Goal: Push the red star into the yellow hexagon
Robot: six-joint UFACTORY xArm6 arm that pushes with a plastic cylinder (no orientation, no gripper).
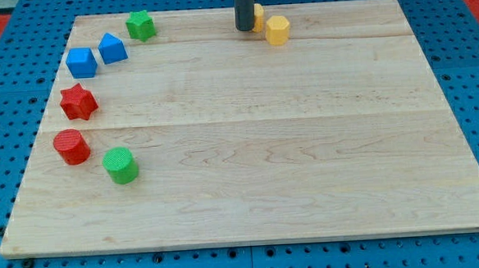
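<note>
The red star (78,101) lies near the board's left edge, about midway up. The yellow hexagon (278,30) lies near the view's top, right of centre. A second yellow block (258,16), partly hidden by the rod, sits just left of the hexagon and a little higher. My tip (245,28) is at the view's top, touching or almost touching that second yellow block, just left of the hexagon and far to the right of the red star.
A red cylinder (72,147) and a green cylinder (121,165) lie below the red star. Two blue blocks (81,63) (112,49) and a green star (141,25) lie above it. The wooden board (266,165) rests on a blue pegboard.
</note>
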